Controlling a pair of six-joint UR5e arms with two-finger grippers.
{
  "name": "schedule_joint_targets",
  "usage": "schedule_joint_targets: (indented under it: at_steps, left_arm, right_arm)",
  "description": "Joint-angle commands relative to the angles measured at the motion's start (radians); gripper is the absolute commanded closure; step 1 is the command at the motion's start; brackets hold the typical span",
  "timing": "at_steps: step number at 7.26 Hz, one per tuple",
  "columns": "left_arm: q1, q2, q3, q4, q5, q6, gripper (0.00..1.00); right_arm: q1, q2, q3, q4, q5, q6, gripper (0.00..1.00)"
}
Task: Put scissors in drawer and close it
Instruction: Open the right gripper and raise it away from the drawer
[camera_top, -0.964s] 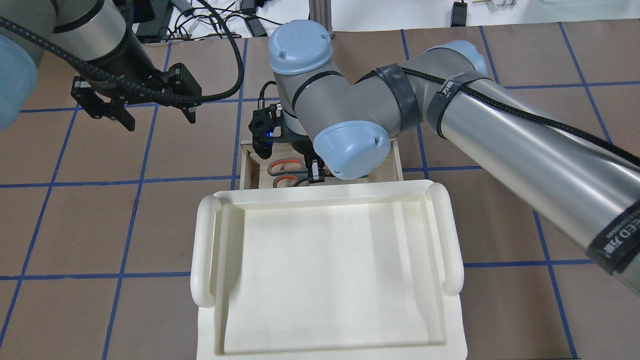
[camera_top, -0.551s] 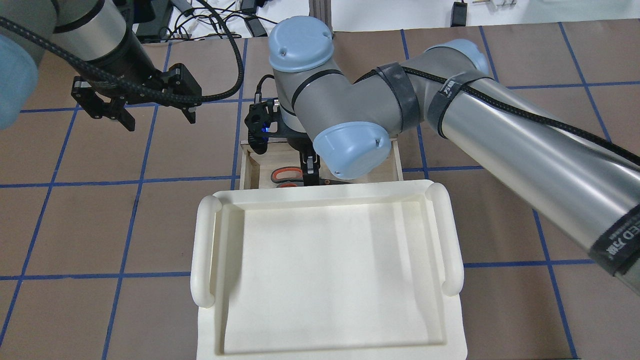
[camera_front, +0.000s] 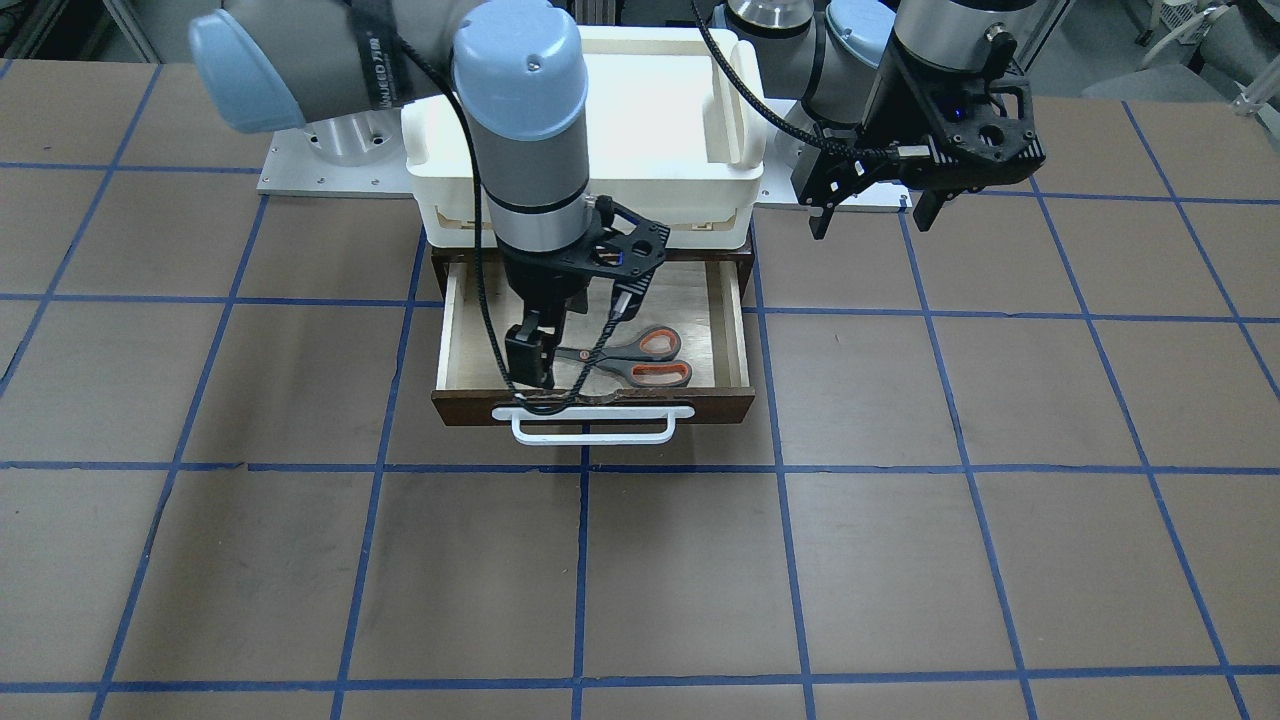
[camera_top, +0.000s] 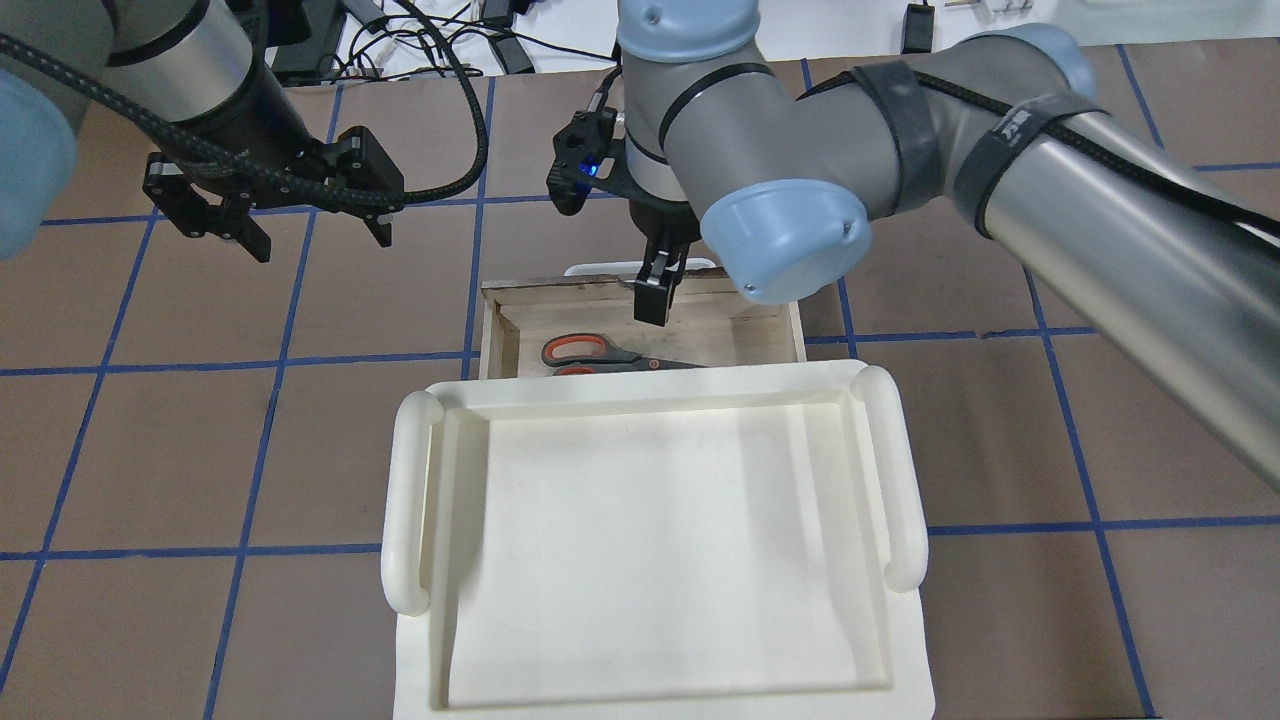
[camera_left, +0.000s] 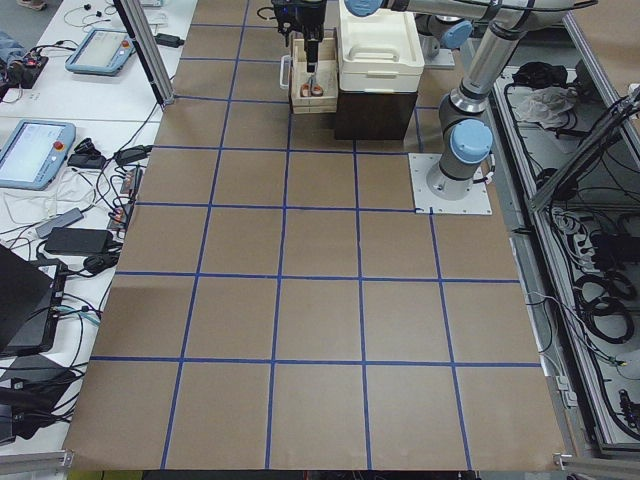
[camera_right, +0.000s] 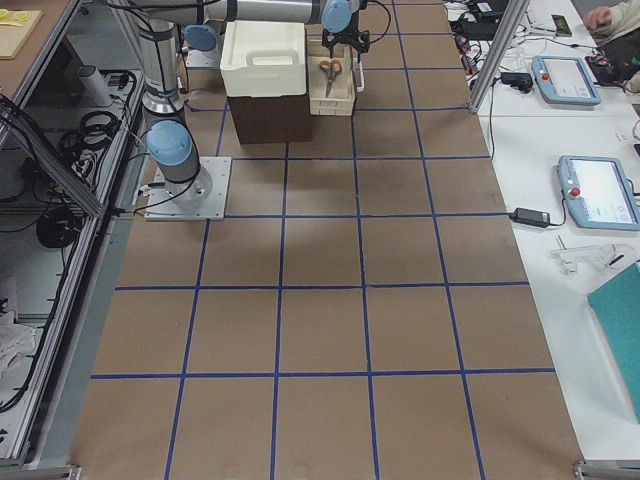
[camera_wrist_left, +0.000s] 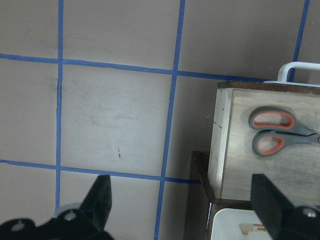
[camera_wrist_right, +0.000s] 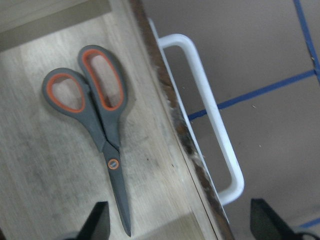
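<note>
The scissors (camera_front: 640, 360), grey with orange-lined loops, lie flat on the floor of the open drawer (camera_front: 600, 407), free of any gripper; they also show in the overhead view (camera_top: 598, 352) and both wrist views (camera_wrist_right: 100, 115) (camera_wrist_left: 274, 131). My right gripper (camera_front: 575, 335) hangs open and empty above the drawer, near its dark front and white bar handle (camera_wrist_right: 210, 110). My left gripper (camera_top: 315, 235) is open and empty, hovering over the table to the left of the drawer (camera_wrist_left: 235, 140).
A white plastic tray (camera_top: 410, 500) sits on top of the dark cabinet that holds the drawer. The brown table with blue grid lines (camera_front: 600, 580) lies in front of the drawer handle (camera_front: 590, 428).
My right gripper let go of the scissors, opened, rose and moved toward the drawer's front. The scissors stay on the drawer floor. The left arm has not moved.
</note>
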Motion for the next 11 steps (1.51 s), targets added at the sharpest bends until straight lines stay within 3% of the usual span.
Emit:
schedule_joint_targets:
  at_steps: [1,3,6,8,11]
  left_arm:
    - [0.000,0.000,0.000,0.000,0.000,0.000,0.00]
    - [0.000,0.000,0.000,0.000,0.000,0.001,0.00]
    - [0.000,0.000,0.000,0.000,0.000,0.001,0.00]
    - [0.000,0.000,0.000,0.000,0.000,0.000,0.00]
    - [0.000,0.000,0.000,0.002,0.000,0.000,0.00]
  right_arm:
    - [-0.094,-0.054,0.000,0.025,-0.001,0.388,0.00]
    - [-0.150,-0.087,0.000,0.033,0.007,0.671,0.00]
    - [-0.269,-0.135,0.005,0.077,-0.007,0.726,0.00]
    - [-0.289,-0.161,0.016,0.144,0.002,0.862,0.00]
    - [-0.288,-0.193,0.016,0.148,-0.004,0.870,0.00]
